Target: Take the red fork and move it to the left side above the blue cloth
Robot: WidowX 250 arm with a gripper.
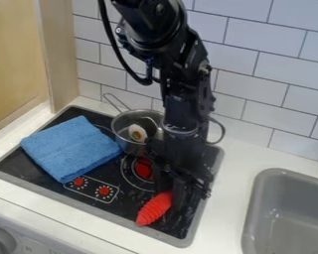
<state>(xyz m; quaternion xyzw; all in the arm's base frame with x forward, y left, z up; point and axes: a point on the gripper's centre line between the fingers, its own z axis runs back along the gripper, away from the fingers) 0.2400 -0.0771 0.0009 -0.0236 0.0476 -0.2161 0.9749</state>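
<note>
One red object (pixel 154 208), ridged, tapering

No words or numbers can be read. On the stove top (pixel 125 198), two red dial symbols (pixel 104 190) are printed, each ringed by small white marks and enclosed by one white outline. Markings on the front panel (pixel 39 244) are too faint to be read.

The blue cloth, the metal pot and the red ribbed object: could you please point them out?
Blue cloth (pixel 72 149), camera view: middle of its top.
Metal pot (pixel 127 146), camera view: its outer wall.
Red ribbed object (pixel 154 209), camera view: its ridged middle.
</note>
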